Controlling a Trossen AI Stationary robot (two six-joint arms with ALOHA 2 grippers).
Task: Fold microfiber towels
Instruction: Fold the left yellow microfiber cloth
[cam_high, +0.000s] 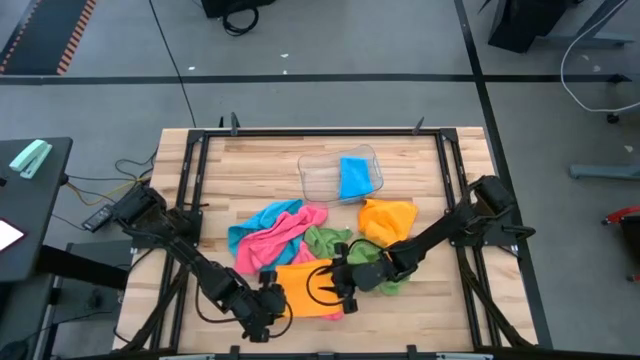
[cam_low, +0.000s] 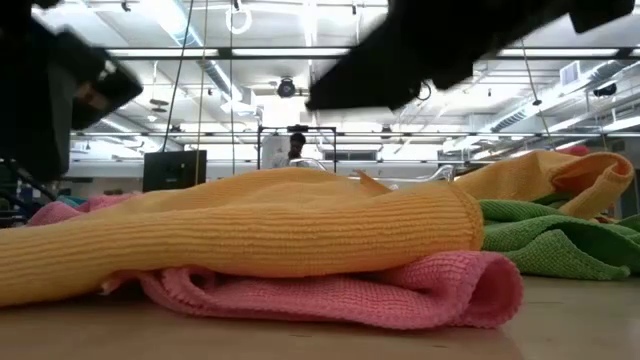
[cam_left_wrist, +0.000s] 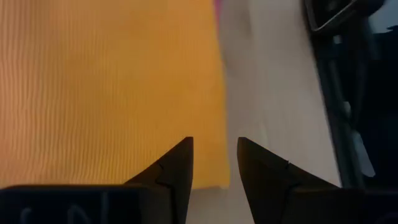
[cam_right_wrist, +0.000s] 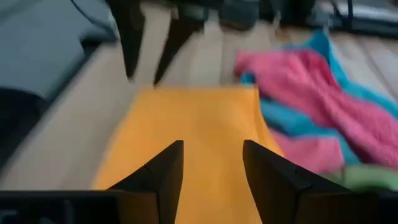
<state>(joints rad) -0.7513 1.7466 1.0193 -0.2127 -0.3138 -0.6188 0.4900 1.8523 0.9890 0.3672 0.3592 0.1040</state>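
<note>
Nearest the table's front edge: left gripper (cam_high: 276, 297), fingers (cam_left_wrist: 176, 168) parted with a narrow gap, straddling the near corner edge of a flat orange towel (cam_high: 308, 288), nothing pinched. Right gripper (cam_high: 340, 280) at the opposite side of the same towel, fingers (cam_right_wrist: 163, 167) spread above the cloth, holding nothing. Just behind: crumpled pink towel (cam_high: 290, 240) tangled with a blue towel (cam_high: 262, 220), green towel (cam_high: 345, 248) beside, second orange towel (cam_high: 388, 220) rumpled beyond. Farthest: clear plastic tray (cam_high: 318, 178) holding a folded blue cloth (cam_high: 354, 177).
</note>
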